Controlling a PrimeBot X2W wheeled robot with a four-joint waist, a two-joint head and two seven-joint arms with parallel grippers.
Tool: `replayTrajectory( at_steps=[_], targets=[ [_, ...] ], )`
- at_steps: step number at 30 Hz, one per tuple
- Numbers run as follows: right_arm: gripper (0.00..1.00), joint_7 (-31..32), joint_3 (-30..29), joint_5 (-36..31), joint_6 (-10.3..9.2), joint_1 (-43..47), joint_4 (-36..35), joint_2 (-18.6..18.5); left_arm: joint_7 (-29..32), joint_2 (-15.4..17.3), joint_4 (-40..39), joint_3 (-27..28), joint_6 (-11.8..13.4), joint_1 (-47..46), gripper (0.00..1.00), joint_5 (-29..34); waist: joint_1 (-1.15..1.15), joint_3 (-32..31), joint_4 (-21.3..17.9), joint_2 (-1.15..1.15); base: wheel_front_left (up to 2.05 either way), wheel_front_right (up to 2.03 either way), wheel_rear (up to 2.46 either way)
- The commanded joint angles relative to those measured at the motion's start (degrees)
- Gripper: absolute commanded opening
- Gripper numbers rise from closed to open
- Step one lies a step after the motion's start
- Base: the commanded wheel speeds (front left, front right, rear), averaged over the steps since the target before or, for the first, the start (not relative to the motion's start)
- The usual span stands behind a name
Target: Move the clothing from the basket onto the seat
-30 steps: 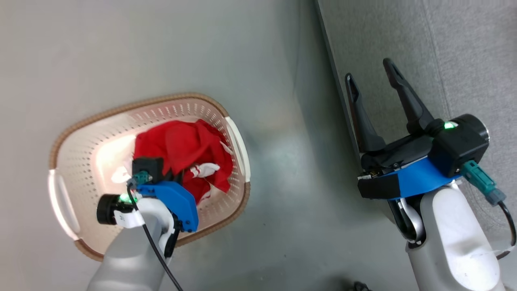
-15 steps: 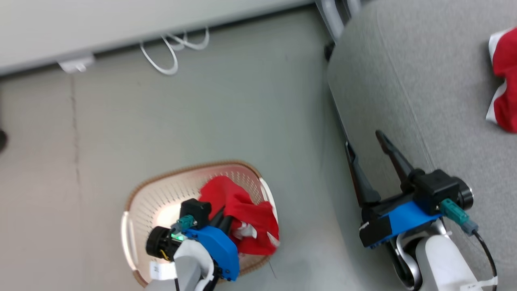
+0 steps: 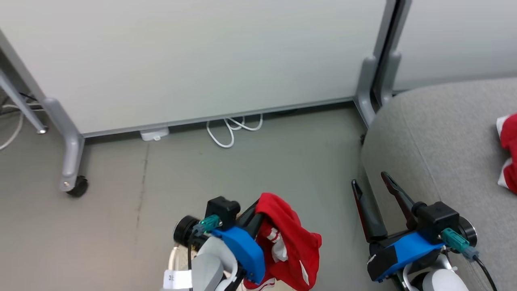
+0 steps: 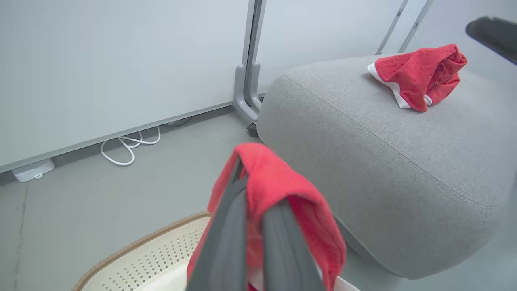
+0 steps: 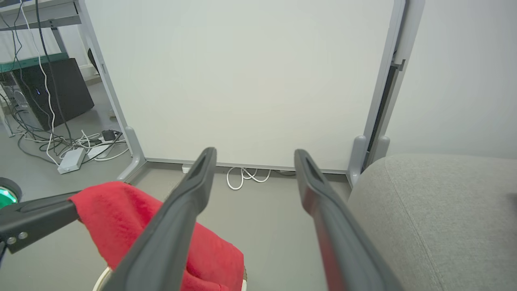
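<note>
My left gripper (image 3: 258, 208) is shut on a red garment with white trim (image 3: 291, 238), which drapes over its fingers and hides their tips. In the left wrist view this garment (image 4: 282, 182) hangs above the cream basket (image 4: 153, 258) with its brown rim. A second red garment (image 4: 420, 72) lies crumpled on the grey seat (image 4: 383, 153), and its edge shows in the head view (image 3: 509, 149). My right gripper (image 3: 369, 180) stands open and empty by the left edge of the seat (image 3: 444, 137). The right wrist view shows the held garment (image 5: 121, 210) to the left of my right gripper (image 5: 254, 153).
A white partition panel on grey legs with a caster (image 3: 74, 186) stands across the back. White cable loops (image 3: 230, 131) and a small white box (image 3: 153, 133) lie at its foot. A dark computer case (image 5: 60, 89) with cables sits far left. Grey floor lies between basket and seat.
The head camera has tilted up, so the whole picture shifted. My left gripper has risen out of the basket with the red garment in it. The right gripper stays open.
</note>
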Motion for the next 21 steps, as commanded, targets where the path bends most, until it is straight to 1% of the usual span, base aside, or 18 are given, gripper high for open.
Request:
replayTrajectory(
  at_steps=[1,5,13,21],
  targets=[
    [1.00,0.20,-0.15,0.08,0.02,0.92,-0.31,-0.11,-0.28,0.18,-0.59,-0.13,-0.13,-1.31,0.00,0.25,0.02,-1.80,1.87,-0.01,0.00,0.00,0.00],
    [1.00,0.42,-0.22,0.21,0.02,1.76,-0.57,-0.08,-0.27,0.16,-2.67,-1.25,-0.13,-3.48,0.00,0.40,0.02,-2.42,2.56,-0.01,0.00,0.00,0.00],
    [1.00,0.86,-0.03,0.56,0.02,2.98,-0.52,0.01,-0.27,0.00,-5.47,-1.71,-0.14,-8.63,0.00,-0.03,0.02,-3.53,3.32,-0.01,0.00,0.00,0.00],
    [1.00,0.75,0.25,1.33,0.02,3.80,0.01,0.03,-0.28,-0.19,-7.00,-4.83,-0.14,-13.95,0.00,-1.84,0.02,-4.47,4.14,-0.01,0.00,0.00,0.00]
  ],
)
